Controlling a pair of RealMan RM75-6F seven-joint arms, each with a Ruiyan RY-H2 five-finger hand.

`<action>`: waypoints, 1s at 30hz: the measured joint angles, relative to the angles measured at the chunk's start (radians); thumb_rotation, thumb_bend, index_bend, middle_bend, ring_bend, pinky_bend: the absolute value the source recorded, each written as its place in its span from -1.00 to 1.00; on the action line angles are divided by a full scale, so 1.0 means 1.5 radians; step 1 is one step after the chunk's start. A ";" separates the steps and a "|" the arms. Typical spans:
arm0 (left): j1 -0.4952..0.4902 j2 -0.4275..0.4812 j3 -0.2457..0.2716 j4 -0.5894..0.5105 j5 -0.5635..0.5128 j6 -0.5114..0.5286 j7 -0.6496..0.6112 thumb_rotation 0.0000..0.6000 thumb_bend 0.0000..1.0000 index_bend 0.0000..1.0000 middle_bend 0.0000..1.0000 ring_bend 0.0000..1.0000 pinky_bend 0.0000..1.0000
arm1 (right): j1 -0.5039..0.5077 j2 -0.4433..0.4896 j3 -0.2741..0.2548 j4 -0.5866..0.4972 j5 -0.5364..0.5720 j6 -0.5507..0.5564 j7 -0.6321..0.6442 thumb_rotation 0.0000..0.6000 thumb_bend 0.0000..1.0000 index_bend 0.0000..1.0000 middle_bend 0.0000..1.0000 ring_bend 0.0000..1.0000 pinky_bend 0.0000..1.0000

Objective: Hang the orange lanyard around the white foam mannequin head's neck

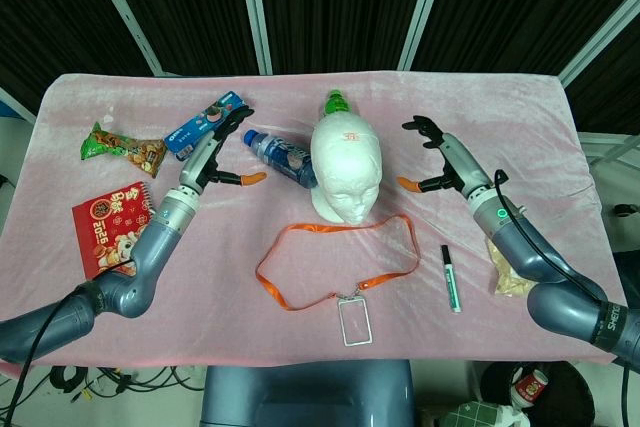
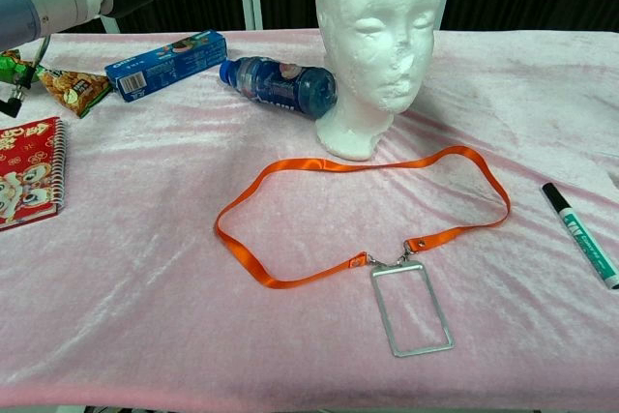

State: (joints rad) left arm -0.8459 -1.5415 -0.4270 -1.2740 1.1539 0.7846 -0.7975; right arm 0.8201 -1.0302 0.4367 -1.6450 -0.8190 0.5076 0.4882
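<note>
The orange lanyard [image 1: 335, 262] lies flat on the worktop [image 1: 500, 127] in an open loop, just in front of the white foam mannequin head [image 1: 345, 167], its far edge touching the base. Left hand [image 1: 212, 152] and right hand [image 1: 440, 155] hover either side, fingers spread, holding nothing. Risks: the light head may tip if the strap drags it; the bottle [image 1: 280, 155] beside it obstructs the left approach.

My head camera looks steeply down over the whole pink-clothed table [image 1: 300, 347]; my chest camera sits low and close, facing forward. Both share the mannequin head [image 1: 347, 169] and orange lanyard [image 2: 290, 166].
</note>
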 measured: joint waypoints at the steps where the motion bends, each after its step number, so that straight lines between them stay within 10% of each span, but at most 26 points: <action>1: -0.001 0.001 0.000 -0.002 0.000 -0.001 0.002 1.00 -1.00 -0.74 -1.00 -1.00 -1.00 | 0.001 0.000 0.000 0.000 0.000 -0.001 -0.001 1.00 -0.70 -0.65 -0.99 -0.85 -0.74; 30: 0.007 0.023 0.002 -0.031 -0.002 0.012 0.046 1.00 -1.00 -0.68 -0.97 -1.00 -1.00 | 0.006 0.005 -0.011 -0.021 0.007 0.015 -0.019 1.00 -0.70 -0.65 -0.99 -0.84 -0.74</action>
State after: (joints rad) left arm -0.8350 -1.5076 -0.4236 -1.3206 1.1504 0.8033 -0.7292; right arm 0.8294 -1.0228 0.4198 -1.6763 -0.8080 0.5296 0.4591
